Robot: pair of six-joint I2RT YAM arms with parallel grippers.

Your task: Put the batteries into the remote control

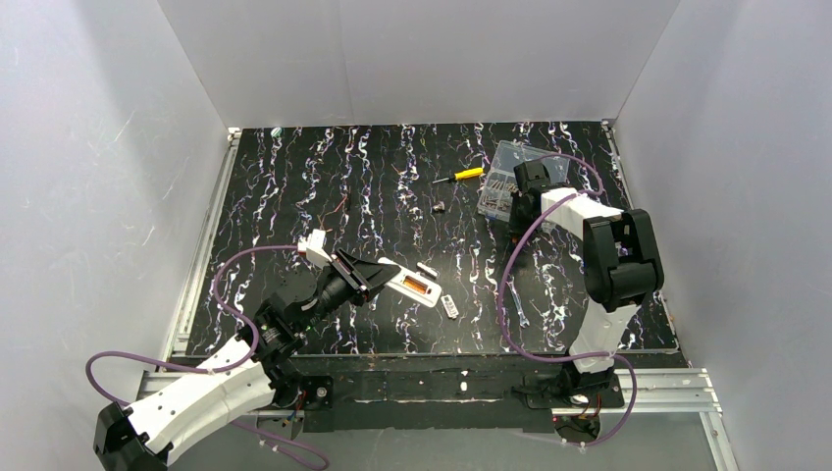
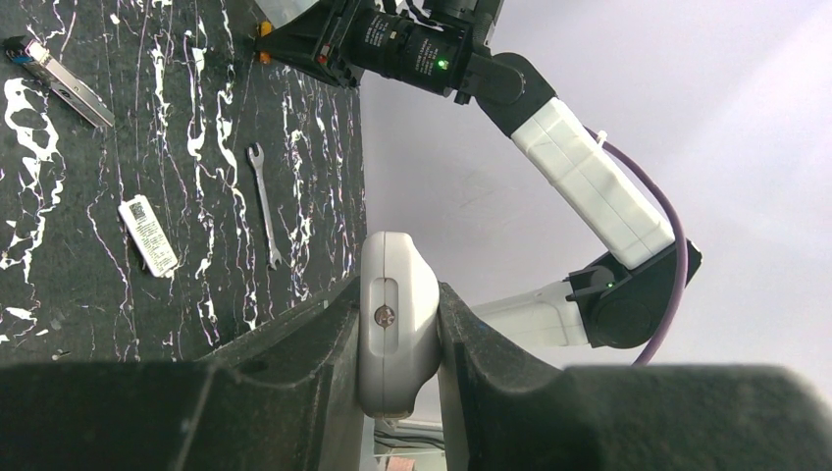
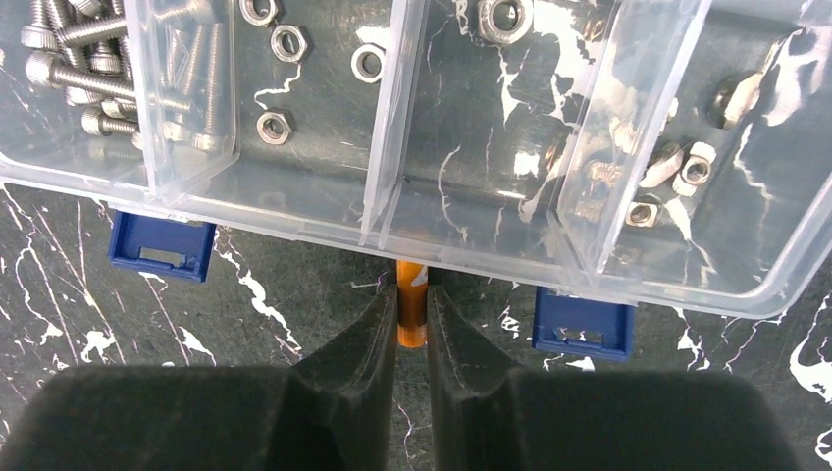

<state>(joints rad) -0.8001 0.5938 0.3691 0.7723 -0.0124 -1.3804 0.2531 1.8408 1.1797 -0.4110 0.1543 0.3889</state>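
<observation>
Counter [image 1: 294, 196], black with white veins: one. Arms, two. The left lies low toward the centre, its hand [image 2: 397, 304] clenched on the white remote [image 2: 397, 265]. The right has its elbow raised and reaches far right, its hand [image 3: 412, 292] pinching an orange battery [image 3: 412, 329] at the near wall of the clear box [image 3: 392, 118]. Screwdriver [image 1: 459, 176], wrench [image 2: 265, 201]: one each. White label strip [image 2: 149, 235]: print unreadable. A second battery [image 1: 424, 287] lies in the remote's compartment.
</observation>
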